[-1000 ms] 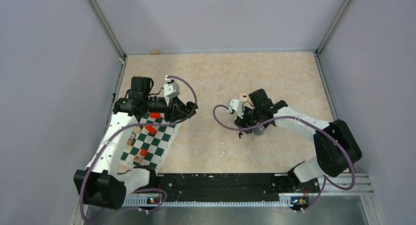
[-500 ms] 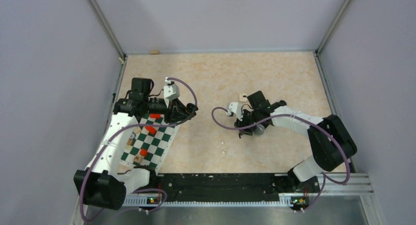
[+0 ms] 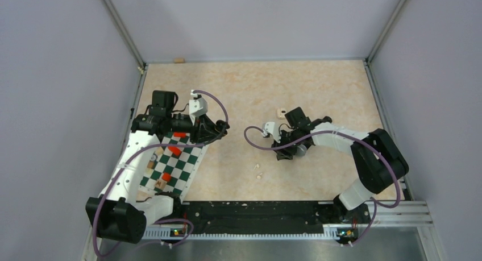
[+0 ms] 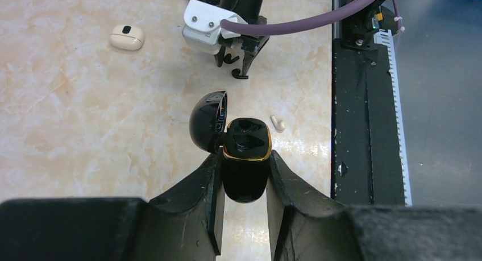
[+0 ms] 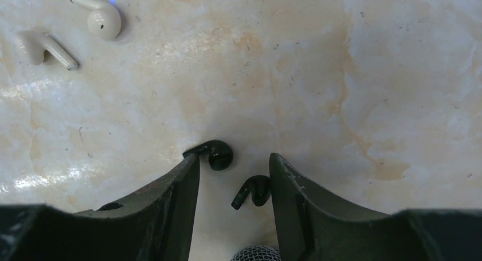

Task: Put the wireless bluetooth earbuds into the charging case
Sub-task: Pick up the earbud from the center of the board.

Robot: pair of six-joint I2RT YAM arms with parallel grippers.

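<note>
My left gripper (image 4: 244,154) is shut on a black charging case (image 4: 245,164) with a gold rim. Its lid (image 4: 206,121) stands open and both sockets show empty. It hovers left of centre (image 3: 219,129). My right gripper (image 5: 234,158) is open, low over the table (image 3: 279,145). Two black earbuds lie between its fingers. One (image 5: 216,154) touches the left fingertip. The other (image 5: 254,191) rests against the right finger. Two white earbuds (image 5: 101,17) (image 5: 46,48) lie apart at the upper left of the right wrist view.
A microphone's mesh head (image 5: 254,254) lies just behind the right jaws. A white earbud case (image 3: 281,111) sits behind the right wrist. A green-and-white checkered mat (image 3: 181,165) with red and wooden pieces lies under the left arm. A black rail (image 3: 256,210) edges the near side.
The right gripper has moved lower and slightly toward the near side, uncovering the white case behind it, and its jaws have narrowed a little. The left arm and black case have not moved.
</note>
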